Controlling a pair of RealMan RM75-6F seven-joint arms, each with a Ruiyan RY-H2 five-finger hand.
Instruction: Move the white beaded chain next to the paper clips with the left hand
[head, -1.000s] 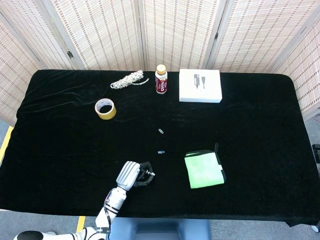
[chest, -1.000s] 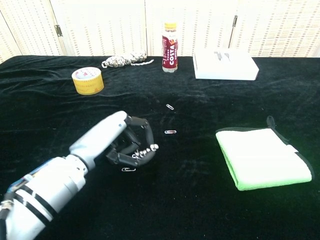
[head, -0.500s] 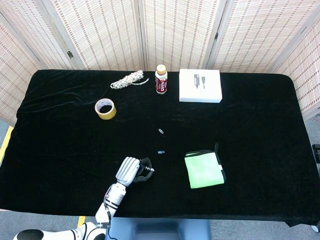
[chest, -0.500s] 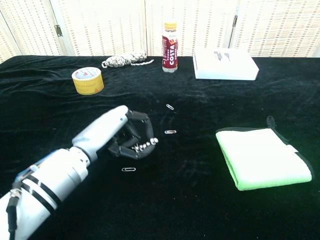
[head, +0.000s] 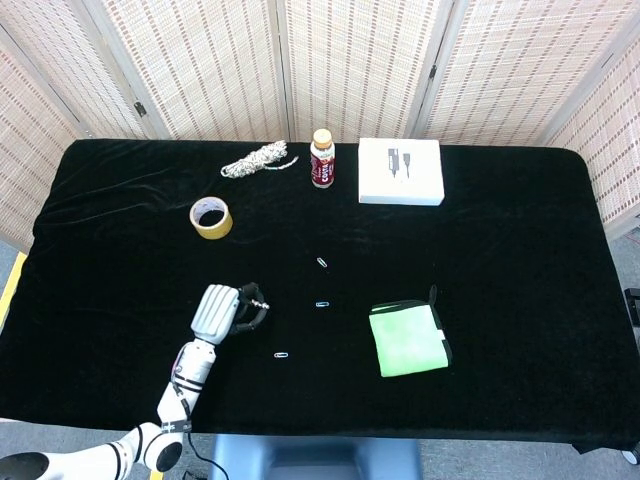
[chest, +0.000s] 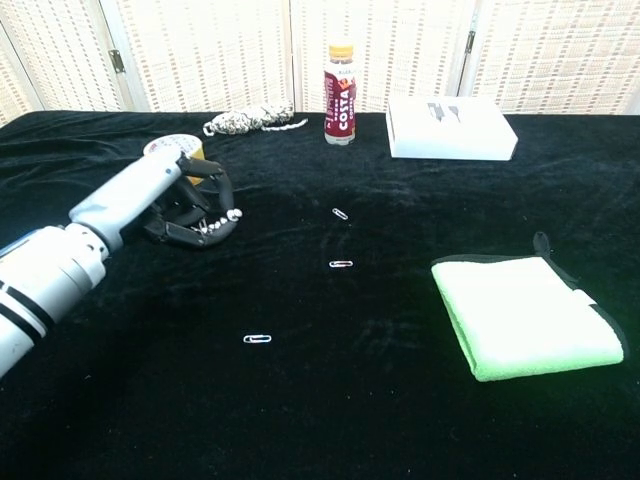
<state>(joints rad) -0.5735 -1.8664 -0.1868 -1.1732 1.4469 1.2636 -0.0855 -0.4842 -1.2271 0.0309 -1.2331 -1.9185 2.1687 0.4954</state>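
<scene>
My left hand (head: 221, 309) (chest: 160, 205) hovers over the black table's left-centre, fingers curled in. It pinches the short white beaded chain (chest: 221, 223) (head: 262, 304) at its fingertips. Three paper clips lie on the cloth: a far clip (head: 322, 263) (chest: 340, 213), a middle clip (head: 322, 304) (chest: 341, 264) and a near clip (head: 281, 355) (chest: 257, 339). The hand is to the left of all three, apart from them. My right hand does not show in either view.
A yellow tape roll (head: 211, 218) (chest: 160, 148) sits just behind the hand. At the back stand a rope bundle (head: 255, 160) (chest: 250, 121), a bottle (head: 322, 159) (chest: 340, 80) and a white box (head: 400, 171) (chest: 450, 127). A green cloth (head: 407, 340) (chest: 530, 317) lies right of the clips.
My left hand has swung left and away from the table's front edge, carrying the beaded chain. The near paper clip it hovered over now lies in plain sight.
</scene>
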